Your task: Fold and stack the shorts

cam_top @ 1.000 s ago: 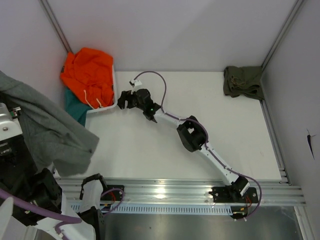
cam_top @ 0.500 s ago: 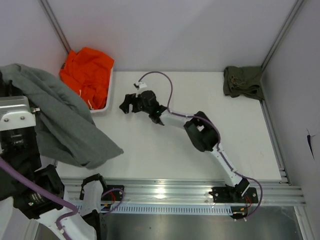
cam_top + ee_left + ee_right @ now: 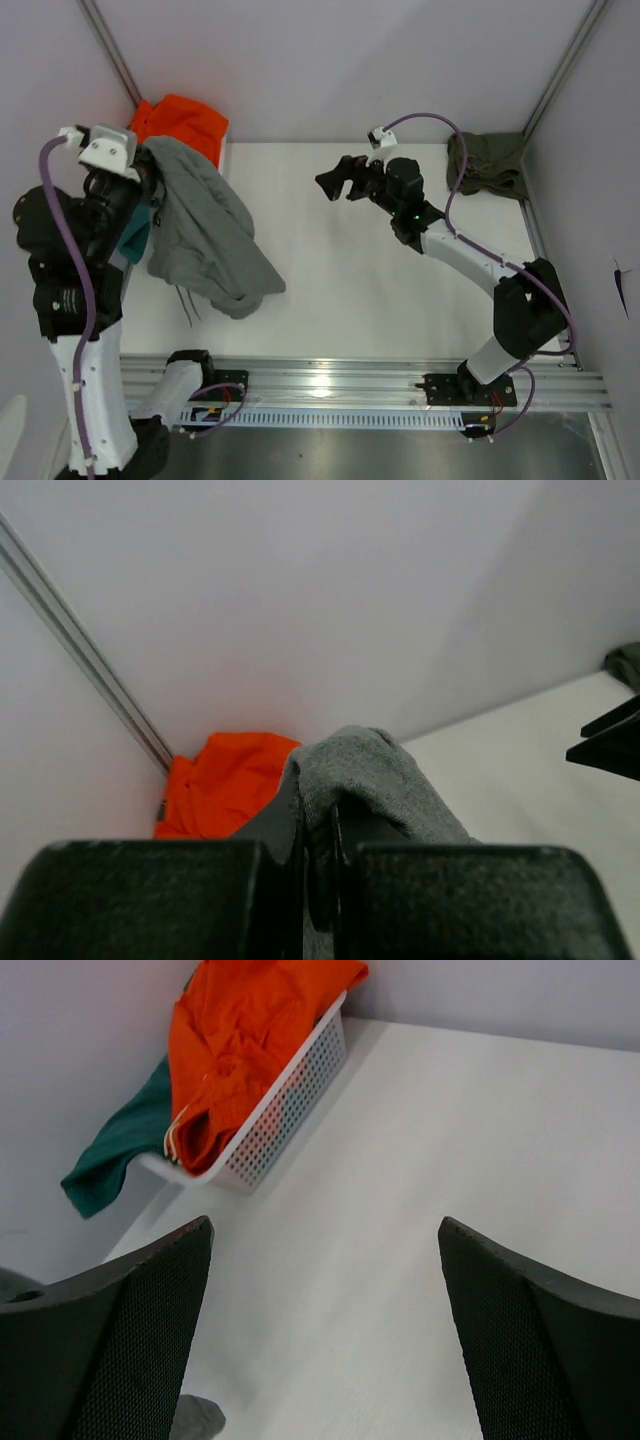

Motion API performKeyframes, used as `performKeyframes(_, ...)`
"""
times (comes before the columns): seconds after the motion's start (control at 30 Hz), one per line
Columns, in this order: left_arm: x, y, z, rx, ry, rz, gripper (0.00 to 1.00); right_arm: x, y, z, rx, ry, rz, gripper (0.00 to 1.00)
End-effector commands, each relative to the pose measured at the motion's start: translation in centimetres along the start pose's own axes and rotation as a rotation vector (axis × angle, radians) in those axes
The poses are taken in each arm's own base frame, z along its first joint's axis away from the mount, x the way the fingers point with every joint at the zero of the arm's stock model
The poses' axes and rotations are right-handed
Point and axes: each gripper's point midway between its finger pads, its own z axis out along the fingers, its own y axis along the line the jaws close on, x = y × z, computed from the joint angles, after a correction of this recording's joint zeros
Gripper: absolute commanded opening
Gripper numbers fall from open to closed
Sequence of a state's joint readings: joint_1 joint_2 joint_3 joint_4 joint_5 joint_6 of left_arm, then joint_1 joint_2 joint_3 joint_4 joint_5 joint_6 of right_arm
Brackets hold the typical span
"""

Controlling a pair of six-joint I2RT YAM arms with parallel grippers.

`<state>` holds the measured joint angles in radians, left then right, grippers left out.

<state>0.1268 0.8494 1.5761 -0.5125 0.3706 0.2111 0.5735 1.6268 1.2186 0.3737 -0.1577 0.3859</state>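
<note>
The left arm has come down beside the basket (image 3: 285, 1110), with the left gripper (image 3: 318, 828) pinched tight on the hanging grey shorts (image 3: 205, 238). The right arm has stretched away from the basket, its right gripper (image 3: 322, 1235) spread wide and holding nothing.

The grey shorts (image 3: 205, 240) hang bunched from the left tool (image 3: 318, 825), which pinches them over the left side of the surface (image 3: 350, 270), a drawstring (image 3: 186, 305) dangling. The olive shorts (image 3: 487, 163) lie folded in the far right corner.

The left arm (image 3: 75, 290) (mostly) hides the teal garment (image 3: 136, 232)
</note>
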Motion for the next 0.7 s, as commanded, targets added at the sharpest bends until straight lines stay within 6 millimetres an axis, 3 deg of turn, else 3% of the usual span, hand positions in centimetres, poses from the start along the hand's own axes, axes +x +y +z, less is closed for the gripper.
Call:
performKeyframes(0.0, 1.2, -0.9, 2.5, 0.014, 0.043, -0.016, 0.00, 1.2, 1.7, -2.5, -0.080, 0.063, -0.063, 0.95)
performKeyframes(0.03, 2.4, -1.3, 4.0, 0.022, 0.083, -0.018, 0.00, 2.4, 2.0, -3.2, -0.103, 0.089, -0.075, 0.96)
performKeyframes(0.07, 3.1, -1.0, 4.6, -0.010, 0.113, -0.019, 0.00, 1.8, 2.8, -4.1, -0.121, 0.071, -0.097, 0.96)
performKeyframes(0.1, 3.1, -2.3, 5.2, 0.026, 0.119, -0.024, 0.00, 3.3, 3.1, -4.8, -0.135, 0.095, -0.129, 0.96)
performKeyframes(0.13, 3.4, -2.8, 5.8, 0.027, 0.134, -0.023, 0.00, 3.7, 3.5, -5.4, -0.150, 0.091, -0.147, 0.96)
performKeyframes(0.17, 4.8, -2.8, 7.2, -0.004, 0.184, -0.018, 0.00, 2.6, 4.6, -6.3, -0.183, 0.044, -0.177, 0.96)
performKeyframes(0.2, 4.5, -4.0, 7.7, 0.022, 0.190, -0.020, 0.00, 3.0, 5.2, -6.8, -0.205, 0.042, -0.197, 0.96)
performKeyframes(0.23, 6.1, -4.9, 9.2, 0.035, 0.241, -0.027, 0.00, 4.6, 5.2, -7.5, -0.222, 0.055, -0.239, 0.96)
performKeyframes(0.27, 6.5, -5.4, 9.7, 0.044, 0.261, -0.031, 0.01, 4.7, 5.5, -8.1, -0.231, 0.051, -0.261, 0.95)
performKeyframes(0.3, 6.1, -6.2, 10.1, 0.065, 0.265, -0.046, 0.01, 6.5, 5.5, -8.6, -0.249, 0.086, -0.295, 0.95)
performKeyframes(0.47, 9.7, -9.6, 12.8, 0.147, 0.361, -0.051, 0.00, 10.7, 3.9, -10.2, -0.221, 0.174, -0.308, 0.93)
performKeyframes(0.5, 11.4, -10.7, 13.5, 0.173, 0.404, -0.046, 0.01, 11.4, 3.6, -10.4, -0.211, 0.191, -0.312, 0.92)
performKeyframes(0.6, 14.5, -11.7, 14.6, 0.182, 0.479, -0.035, 0.01, 15.0, 2.1, -10.8, -0.131, 0.293, -0.368, 0.93)
performKeyframes(0.67, 15.5, -11.6, 15.1, 0.166, 0.489, -0.018, 0.00, 16.6, 0.6, -10.6, -0.043, 0.335, -0.383, 0.93)
